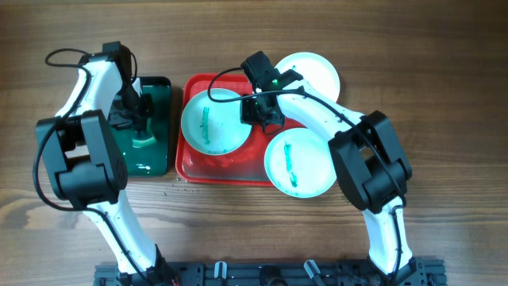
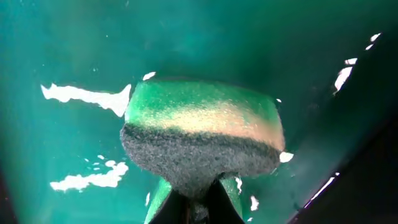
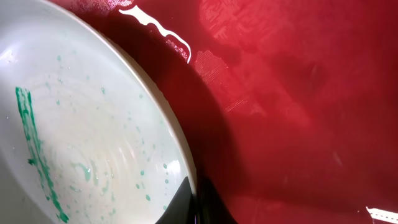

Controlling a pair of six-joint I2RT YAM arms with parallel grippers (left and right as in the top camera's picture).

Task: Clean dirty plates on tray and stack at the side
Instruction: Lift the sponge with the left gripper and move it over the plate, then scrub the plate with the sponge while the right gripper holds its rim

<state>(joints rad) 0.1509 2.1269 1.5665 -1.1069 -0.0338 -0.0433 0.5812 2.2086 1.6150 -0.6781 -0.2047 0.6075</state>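
The red tray (image 1: 218, 173) lies mid-table. A plate with a teal streak (image 1: 213, 121) sits in it on the left. My right gripper (image 1: 258, 111) is shut on that plate's right rim; the right wrist view shows the plate (image 3: 81, 137) pinched between the fingers (image 3: 196, 202) above the tray floor (image 3: 298, 93). A second streaked plate (image 1: 300, 163) overlaps the tray's right edge. A third plate (image 1: 316, 73), with no streak visible, lies at the tray's far right corner. My left gripper (image 1: 141, 119) is shut (image 2: 199, 202) on a sponge (image 2: 202, 130).
A dark green tray (image 1: 155, 155) with wet film stands left of the red tray; the sponge is held over its floor (image 2: 62, 50). Small crumbs or drops lie on the wooden table (image 1: 171, 189) in front of the trays.
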